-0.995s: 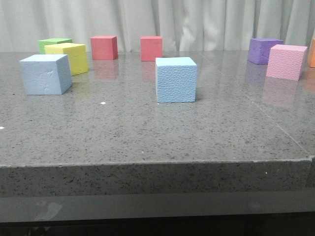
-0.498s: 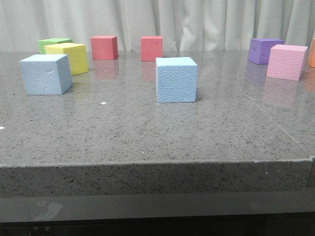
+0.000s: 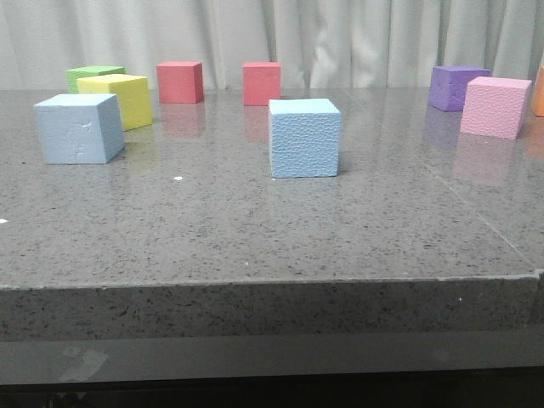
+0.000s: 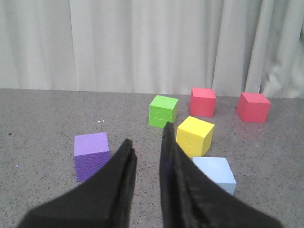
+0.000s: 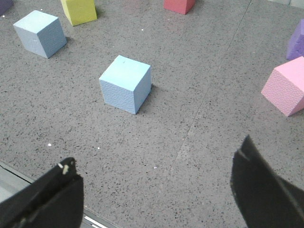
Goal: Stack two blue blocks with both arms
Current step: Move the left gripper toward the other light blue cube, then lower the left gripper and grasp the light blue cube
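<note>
Two sky-blue blocks stand apart on the grey table (image 3: 255,229). One blue block (image 3: 304,138) is near the middle; the other blue block (image 3: 78,127) is at the left, next to a yellow cube. Neither gripper shows in the front view. In the right wrist view my right gripper (image 5: 156,154) is wide open and empty over the table's front edge, the middle block (image 5: 126,84) ahead of it and the left block (image 5: 40,33) farther off. My left gripper (image 4: 147,135) is empty, its fingers a narrow gap apart, with the left block (image 4: 214,173) below and ahead of it.
A yellow cube (image 3: 121,98), a green cube (image 3: 93,76) and two red cubes (image 3: 179,82) (image 3: 261,83) stand at the back. A purple cube (image 3: 456,87), a pink cube (image 3: 493,106) and an orange one (image 3: 539,92) are at the right. Another purple cube (image 4: 91,154) lies near the left gripper.
</note>
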`<state>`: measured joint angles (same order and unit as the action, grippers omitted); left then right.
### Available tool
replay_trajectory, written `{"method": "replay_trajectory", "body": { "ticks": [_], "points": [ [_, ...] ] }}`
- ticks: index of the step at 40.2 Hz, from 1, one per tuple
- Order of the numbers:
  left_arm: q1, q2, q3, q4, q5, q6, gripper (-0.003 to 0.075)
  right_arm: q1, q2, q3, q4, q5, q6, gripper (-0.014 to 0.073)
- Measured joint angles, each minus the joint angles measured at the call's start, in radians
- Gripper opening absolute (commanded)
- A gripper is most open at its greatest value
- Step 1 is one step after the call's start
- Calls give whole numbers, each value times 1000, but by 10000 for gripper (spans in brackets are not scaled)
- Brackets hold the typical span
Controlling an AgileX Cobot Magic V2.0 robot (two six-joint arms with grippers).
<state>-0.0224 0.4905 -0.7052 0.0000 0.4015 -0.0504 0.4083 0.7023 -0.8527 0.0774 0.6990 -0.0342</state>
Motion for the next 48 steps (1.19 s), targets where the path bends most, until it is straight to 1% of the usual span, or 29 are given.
{"method": "replay_trajectory", "body": {
  "ticks": [4,6,8,14,19,22,29,37,43,48],
  "points": [
    [0,12,0,0,-11,0,440,0,0,0,0,0,0,636],
    [0,30,-6,0,-9,0,525,0,0,0,0,0,0,636],
    [0,57,-22,0,2,0,564,0,0,0,0,0,0,636],
    [-43,184,-105,0,58,0,567,0,0,0,0,0,0,636],
    [-124,320,-208,0,144,0,568,0,0,0,0,2,0,636],
    [-184,435,-280,18,205,0,568,0,0,0,0,4,0,636],
    [-272,687,-447,37,336,0,568,0,0,0,0,5,0,636],
    [-301,943,-617,71,439,0,573,0,0,0,0,6,0,636],
    [-301,1094,-733,92,516,-8,633,0,0,0,0,6,0,636],
    [-301,1191,-821,96,565,-32,635,0,0,0,0,6,0,636]
  ]
}}
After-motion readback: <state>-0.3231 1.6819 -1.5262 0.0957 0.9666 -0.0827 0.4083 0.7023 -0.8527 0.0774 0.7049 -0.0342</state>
